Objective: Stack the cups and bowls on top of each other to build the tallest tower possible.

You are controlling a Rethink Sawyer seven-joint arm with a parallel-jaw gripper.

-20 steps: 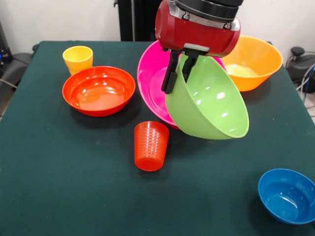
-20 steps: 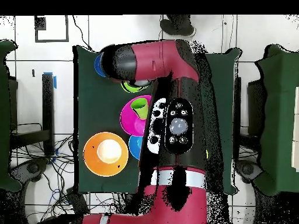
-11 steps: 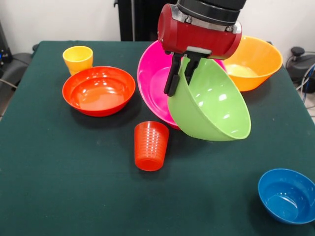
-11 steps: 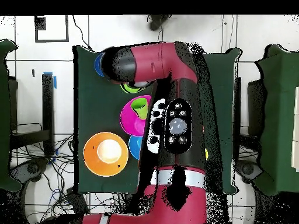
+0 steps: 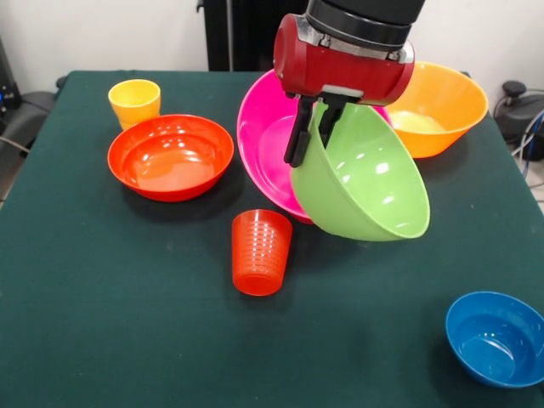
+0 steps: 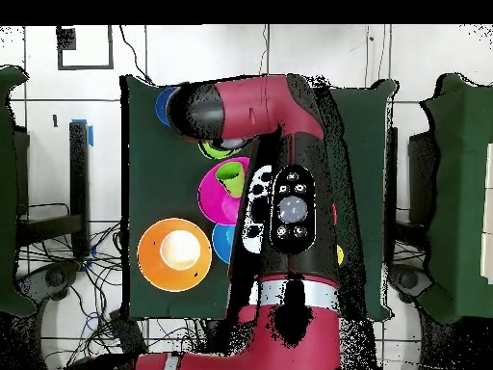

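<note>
Above green table [image 5: 102, 289], gripper [image 5: 310, 136] jaws clamped on tilted lime green bowl's [image 5: 365, 183] rim, off the surface.

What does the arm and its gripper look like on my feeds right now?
The arm is glossy red with black joints and a black section carrying a white-edged panel of round buttons. In the front view the wrist is a red cylinder with a silver band under a black collar. The gripper has two slim black fingers.

1. Green bowl [image 5: 365, 183], pink bowl [image 5: 268, 140] and red bowl [image 5: 170, 155]: glossy, smooth plastic with bright highlights.
2. Orange cup [image 5: 260, 252], lower centre: ribbed, translucent plastic.
3. Table [image 5: 102, 323]: matt dark green cloth.
4. Arm [image 5: 344, 55] shell: shiny red.
</note>
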